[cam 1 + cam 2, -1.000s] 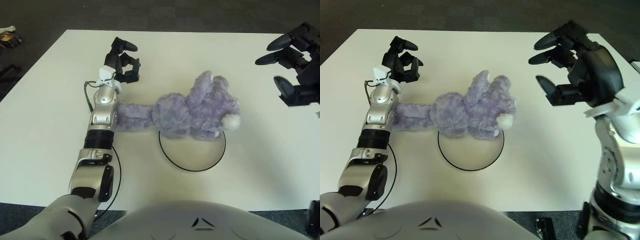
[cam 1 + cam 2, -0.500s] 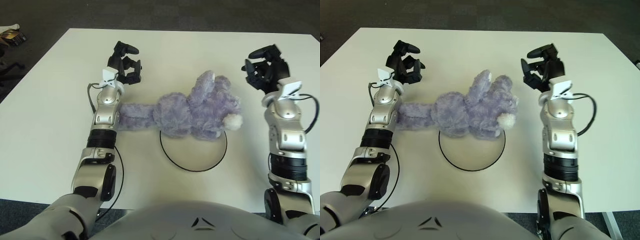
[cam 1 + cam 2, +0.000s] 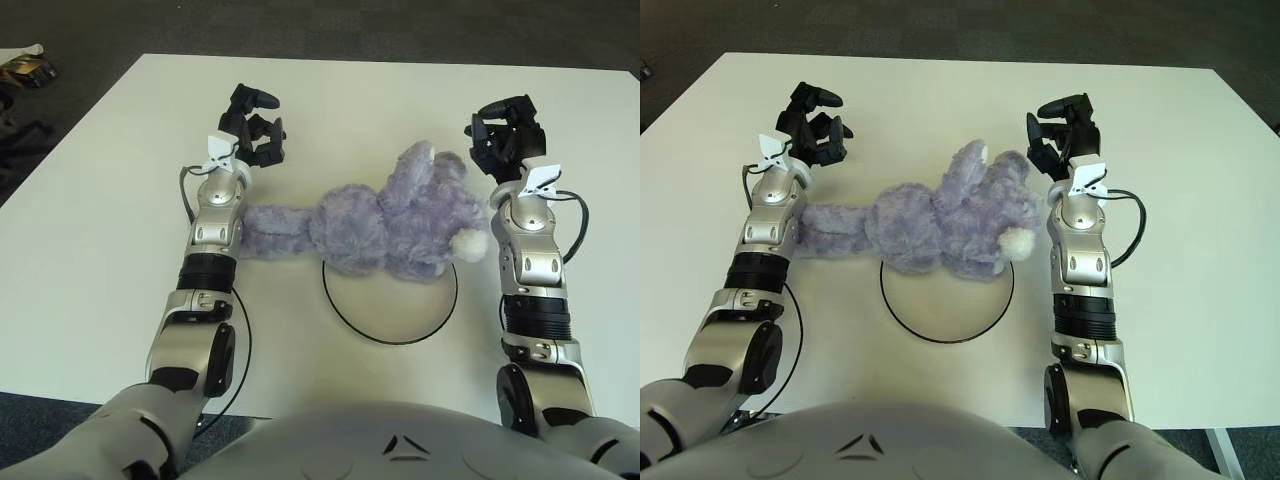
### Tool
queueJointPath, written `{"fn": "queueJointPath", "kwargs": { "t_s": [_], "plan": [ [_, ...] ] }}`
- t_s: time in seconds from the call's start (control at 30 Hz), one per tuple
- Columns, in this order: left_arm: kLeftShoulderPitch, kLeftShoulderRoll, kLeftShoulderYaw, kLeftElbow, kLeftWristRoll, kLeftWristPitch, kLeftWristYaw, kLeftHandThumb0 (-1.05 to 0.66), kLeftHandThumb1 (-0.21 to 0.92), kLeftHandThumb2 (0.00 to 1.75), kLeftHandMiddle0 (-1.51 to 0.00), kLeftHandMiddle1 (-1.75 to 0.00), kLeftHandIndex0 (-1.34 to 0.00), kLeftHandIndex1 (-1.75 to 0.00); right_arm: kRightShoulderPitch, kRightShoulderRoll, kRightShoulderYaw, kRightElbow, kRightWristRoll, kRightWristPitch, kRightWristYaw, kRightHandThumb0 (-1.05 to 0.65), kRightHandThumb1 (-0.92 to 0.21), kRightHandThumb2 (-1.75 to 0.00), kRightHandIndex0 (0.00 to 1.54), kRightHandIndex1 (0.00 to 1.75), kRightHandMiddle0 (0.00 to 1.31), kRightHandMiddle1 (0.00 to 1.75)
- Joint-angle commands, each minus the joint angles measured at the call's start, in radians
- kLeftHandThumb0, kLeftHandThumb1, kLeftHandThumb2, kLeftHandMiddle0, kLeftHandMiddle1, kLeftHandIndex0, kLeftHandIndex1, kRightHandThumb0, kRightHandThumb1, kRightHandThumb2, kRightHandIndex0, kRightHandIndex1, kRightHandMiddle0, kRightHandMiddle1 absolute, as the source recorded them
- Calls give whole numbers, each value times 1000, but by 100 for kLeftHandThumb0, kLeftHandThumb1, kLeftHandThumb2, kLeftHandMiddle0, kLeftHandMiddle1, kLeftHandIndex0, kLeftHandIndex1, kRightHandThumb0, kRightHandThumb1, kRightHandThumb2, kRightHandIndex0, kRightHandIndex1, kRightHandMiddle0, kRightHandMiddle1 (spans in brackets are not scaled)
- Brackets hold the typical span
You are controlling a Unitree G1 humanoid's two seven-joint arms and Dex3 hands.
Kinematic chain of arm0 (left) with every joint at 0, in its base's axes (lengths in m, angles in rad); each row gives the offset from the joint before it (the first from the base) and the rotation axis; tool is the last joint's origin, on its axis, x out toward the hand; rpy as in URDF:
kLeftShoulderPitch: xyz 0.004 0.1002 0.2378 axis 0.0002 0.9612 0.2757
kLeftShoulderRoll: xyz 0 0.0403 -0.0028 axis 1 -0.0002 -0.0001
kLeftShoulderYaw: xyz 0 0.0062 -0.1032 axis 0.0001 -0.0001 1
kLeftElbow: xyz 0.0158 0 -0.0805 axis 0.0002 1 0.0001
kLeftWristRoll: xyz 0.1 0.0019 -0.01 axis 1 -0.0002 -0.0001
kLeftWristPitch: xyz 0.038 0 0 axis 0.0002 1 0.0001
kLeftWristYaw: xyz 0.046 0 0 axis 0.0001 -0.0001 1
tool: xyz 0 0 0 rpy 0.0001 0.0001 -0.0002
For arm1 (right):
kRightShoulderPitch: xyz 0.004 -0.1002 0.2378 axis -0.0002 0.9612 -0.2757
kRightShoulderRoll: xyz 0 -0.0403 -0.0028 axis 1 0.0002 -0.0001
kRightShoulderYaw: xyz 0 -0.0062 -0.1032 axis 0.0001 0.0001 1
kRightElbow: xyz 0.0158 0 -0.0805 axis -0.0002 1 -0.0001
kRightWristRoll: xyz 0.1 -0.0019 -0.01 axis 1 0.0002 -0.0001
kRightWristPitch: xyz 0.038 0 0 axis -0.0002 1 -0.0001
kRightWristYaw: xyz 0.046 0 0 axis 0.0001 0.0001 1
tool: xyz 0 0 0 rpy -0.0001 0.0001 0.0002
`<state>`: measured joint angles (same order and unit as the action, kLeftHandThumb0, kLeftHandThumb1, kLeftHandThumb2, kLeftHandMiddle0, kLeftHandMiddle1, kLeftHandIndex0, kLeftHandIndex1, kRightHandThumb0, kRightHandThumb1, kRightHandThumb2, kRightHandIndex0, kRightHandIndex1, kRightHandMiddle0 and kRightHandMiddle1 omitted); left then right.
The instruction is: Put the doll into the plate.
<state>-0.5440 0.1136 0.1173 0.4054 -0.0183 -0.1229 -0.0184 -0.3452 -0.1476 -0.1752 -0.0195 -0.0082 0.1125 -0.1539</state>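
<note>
A purple plush doll (image 3: 385, 220) lies on its side across the far rim of the white plate with a black edge (image 3: 392, 320). Its long tail stretches left to my left forearm. My left hand (image 3: 252, 135) sits beyond the tail's end, fingers loosely curled, holding nothing. My right hand (image 3: 505, 138) hovers just right of the doll's head, fingers relaxed and empty, with its forearm close beside the doll's white muzzle (image 3: 468, 243).
The white table (image 3: 90, 230) spreads around everything, with dark floor past its far edge. Cables loop beside each forearm. Some small items lie on the floor at the far left (image 3: 22, 68).
My right arm has swung in from the far right and lowered, ending close beside the doll's head. The left hand and the doll have barely moved.
</note>
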Motion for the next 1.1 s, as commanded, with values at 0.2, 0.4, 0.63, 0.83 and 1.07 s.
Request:
{"fn": "queueJointPath", "kwargs": {
  "t_s": [0.2,0.4,0.63,0.83,1.07],
  "plan": [
    [-25,-11,14,62,-28,-14,7,-1,41,118,-58,-164,-33,-174,-13,17,-45,34,63,14,11,-35,-86,-60,35,106,23,175],
    [-36,-7,21,107,-36,-30,1,-1,41,119,-58,-166,-33,-174,-12,24,-59,45,103,20,27,-36,-84,-62,36,109,24,175],
    [-45,-3,27,157,-38,-58,3,-1,40,120,-58,-167,-33,-174,-4,26,-69,60,130,12,44,-36,-83,-65,34,116,25,175],
    [-49,-12,37,201,-46,-96,5,-1,40,121,-58,-167,-33,-174,0,24,-74,92,137,-17,63,-37,-78,-71,33,131,28,175],
    [-58,-18,43,253,-51,-149,1,-1,39,122,-59,-168,-34,-173,2,18,-78,133,134,-59,77,-37,-75,-76,36,143,30,175]
  ]
}}
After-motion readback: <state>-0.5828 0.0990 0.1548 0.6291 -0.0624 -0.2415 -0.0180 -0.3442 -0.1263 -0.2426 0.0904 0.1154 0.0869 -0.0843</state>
